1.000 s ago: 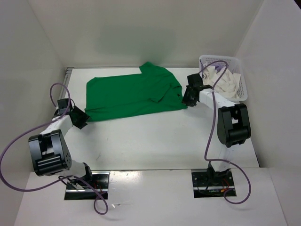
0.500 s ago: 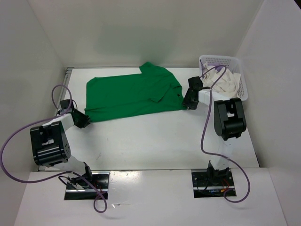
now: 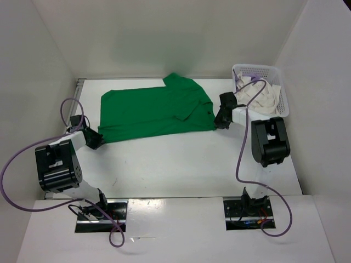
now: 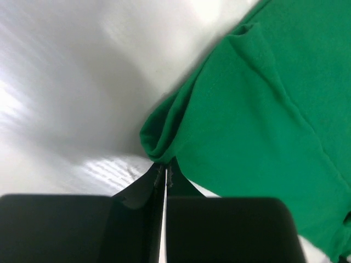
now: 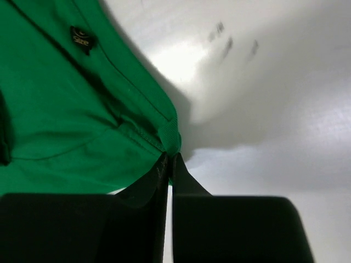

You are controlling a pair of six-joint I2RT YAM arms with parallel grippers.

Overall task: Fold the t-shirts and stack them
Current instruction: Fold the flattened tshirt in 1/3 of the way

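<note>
Partly folded on the far half of the table lies the green t-shirt, left gripper clenched on its near-left corner, right gripper clenched on its near-right corner.

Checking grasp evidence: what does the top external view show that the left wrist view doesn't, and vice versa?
Only top external: the whole partly folded green t-shirt, the right gripper at its right corner, the basket of pale cloth. Only left wrist: the left gripper pinched shut on a folded hem corner. Both: green cloth on the white table.
</note>
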